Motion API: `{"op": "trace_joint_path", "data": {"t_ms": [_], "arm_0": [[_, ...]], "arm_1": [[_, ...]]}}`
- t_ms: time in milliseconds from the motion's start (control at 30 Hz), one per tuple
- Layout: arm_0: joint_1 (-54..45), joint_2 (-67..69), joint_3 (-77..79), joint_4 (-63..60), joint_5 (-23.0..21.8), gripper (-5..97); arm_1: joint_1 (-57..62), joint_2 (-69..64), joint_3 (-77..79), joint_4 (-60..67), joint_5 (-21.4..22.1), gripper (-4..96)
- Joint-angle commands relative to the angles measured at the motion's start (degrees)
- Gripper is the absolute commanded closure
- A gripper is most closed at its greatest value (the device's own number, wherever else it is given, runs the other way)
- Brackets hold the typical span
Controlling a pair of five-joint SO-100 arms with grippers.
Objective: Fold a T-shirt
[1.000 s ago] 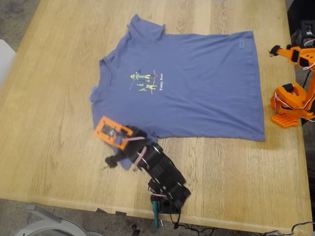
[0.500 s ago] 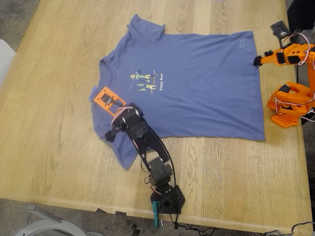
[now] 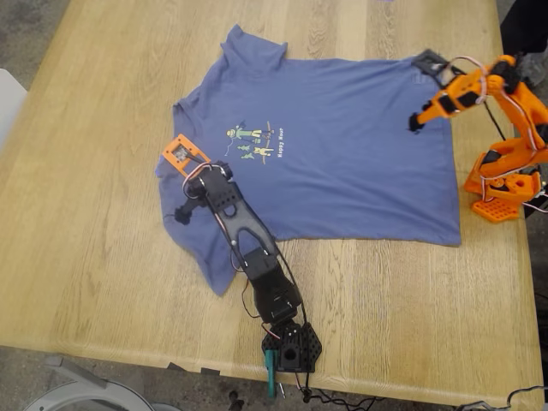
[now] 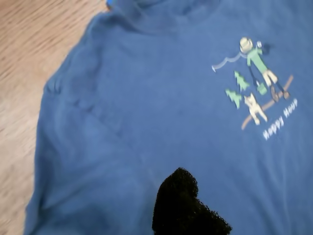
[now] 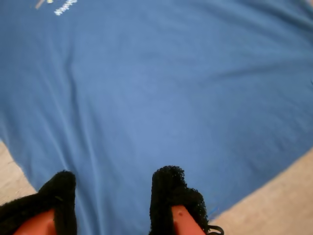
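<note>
Wooden table [image 3: 103,257], filling nearly the whole exterior view; corners cut off at the frame.

T-shirt [image 3: 342,154] spread flat at table centre, print side up. Collar toward 9 o'clock in the exterior view, hem toward 3 o'clock. Sleeve at 12 o'clock lying free; sleeve at 7 o'clock partly covered.

Black arm [image 3: 248,248] reaching from its base at the 6 o'clock table edge up over the near sleeve and shoulder, hiding part of both. Orange arm [image 3: 505,111] rising from a base at 3 o'clock, just off the hem, stretched over the hem corner at 2 o'clock.

My first tool [image 3: 183,158] on the black arm, over the shoulder beside the collar, close to the cartoon print [image 3: 255,141]. Only one black padded finger [image 4: 181,205] in the first wrist view; spread of the jaws impossible to tell.

My second tool [image 5: 115,196] on the orange arm, jaws apart, nothing between them but bare cloth below; contact with the shirt unclear.

Lettering under the print small and blurred in the exterior view. Pale object [image 3: 7,94] at 9 o'clock, off the table, cut by the frame.
</note>
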Motion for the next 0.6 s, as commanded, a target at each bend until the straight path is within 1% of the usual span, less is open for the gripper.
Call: {"op": "trace_joint_path", "data": {"t_ms": [0,167,267,367,500,567], "arm_0": [[-0.5,-1.4,-7.1,-6.2,0.9,36],[-1.2,-7.0,-9.0,-13.8,2.0,38],[-1.7,-12.6,-14.1,-14.7,2.5,39],[-2.3,-21.5,-25.0,-14.6,2.5,39],[-3.7,-37.7,-47.1,-10.9,2.4,38],[-4.2,-43.9,-54.8,-10.5,2.7,39]], "arm_1": [[-2.9,-5.4,-6.1,-2.5,0.6,67.5],[-7.0,-12.5,-10.5,-4.8,1.1,67.2],[-8.7,-18.0,-15.6,-5.0,1.2,66.9],[-10.7,-24.6,-22.2,-6.0,1.5,66.8],[-13.3,-32.7,-30.1,-6.8,2.1,66.8],[-14.0,-35.0,-31.8,-6.9,2.1,66.8]]}}
